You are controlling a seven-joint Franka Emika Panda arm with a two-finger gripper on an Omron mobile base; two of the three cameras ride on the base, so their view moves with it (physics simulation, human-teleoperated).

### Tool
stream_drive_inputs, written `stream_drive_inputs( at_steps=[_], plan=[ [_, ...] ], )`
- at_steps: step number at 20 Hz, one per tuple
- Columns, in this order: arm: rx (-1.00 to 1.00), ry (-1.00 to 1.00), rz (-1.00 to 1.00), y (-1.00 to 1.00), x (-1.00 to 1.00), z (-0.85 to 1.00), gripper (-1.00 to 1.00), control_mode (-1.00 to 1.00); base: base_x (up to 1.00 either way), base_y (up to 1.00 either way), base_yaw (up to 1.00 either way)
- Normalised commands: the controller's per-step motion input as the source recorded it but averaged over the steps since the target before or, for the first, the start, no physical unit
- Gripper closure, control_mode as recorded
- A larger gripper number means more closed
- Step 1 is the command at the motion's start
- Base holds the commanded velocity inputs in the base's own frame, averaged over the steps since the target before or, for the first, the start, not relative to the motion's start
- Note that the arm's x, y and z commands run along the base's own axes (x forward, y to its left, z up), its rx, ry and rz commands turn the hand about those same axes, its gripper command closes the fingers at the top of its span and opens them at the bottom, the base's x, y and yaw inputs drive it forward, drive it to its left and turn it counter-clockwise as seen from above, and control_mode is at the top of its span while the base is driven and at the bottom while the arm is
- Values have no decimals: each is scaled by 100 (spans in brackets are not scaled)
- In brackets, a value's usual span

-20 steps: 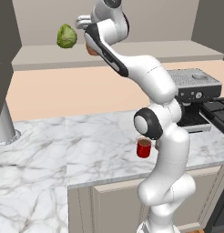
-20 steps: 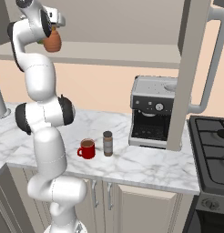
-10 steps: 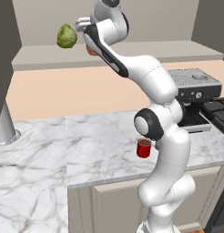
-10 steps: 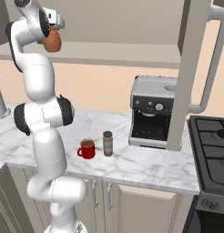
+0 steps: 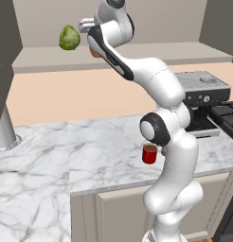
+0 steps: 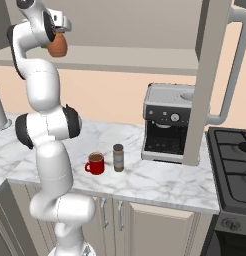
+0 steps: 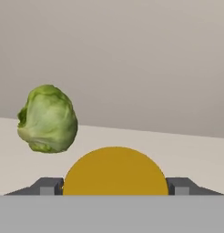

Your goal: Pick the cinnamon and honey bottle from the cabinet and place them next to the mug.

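The marble surface (image 6: 160,180) runs across the lower middle of the right base view, with the cabinet (image 5: 137,52) as a long pale shelf recess across the upper part of the left base view. A grey coffee machine (image 6: 167,122) stands on the surface at the centre right of the right base view, with a dark stove (image 6: 232,162) at the right edge.

The white arm reaches up to the top left of the right base view, where the hand (image 6: 58,36) sits at the shelf's front. Its two fingers are closed in on either side of the honey bottle (image 6: 57,46), which stands just under the hand, at the shelf's front edge. In the hand view the bottle's yellow-orange lid (image 7: 115,172) fills the gap between the two dark fingertips (image 7: 48,186) at bottom centre.

A green cabbage (image 7: 48,119) lies on the shelf at the left of the hand view, near the bottle but apart from it.

Lower centre-left in the right base view, the red mug (image 6: 95,163) stands on the surface with the cinnamon (image 6: 118,157) upright just beside it to the right, not touching.
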Motion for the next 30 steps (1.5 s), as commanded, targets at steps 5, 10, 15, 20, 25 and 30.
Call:
stream_drive_inputs(
  at_steps=[5,10,15,20,25,30],
  plan=[
    [0,0,0,0,0,0,100,-100,0,0,0],
    [0,0,0,0,-6,0,100,-100,0,0,0],
    [0,-1,0,0,-54,-1,100,-100,0,0,0],
    [0,-1,0,0,-53,0,100,-100,0,0,0],
    [0,-5,0,0,-55,0,100,-100,0,0,0],
    [0,-7,0,0,-63,-1,100,-100,0,0,0]
  ],
)
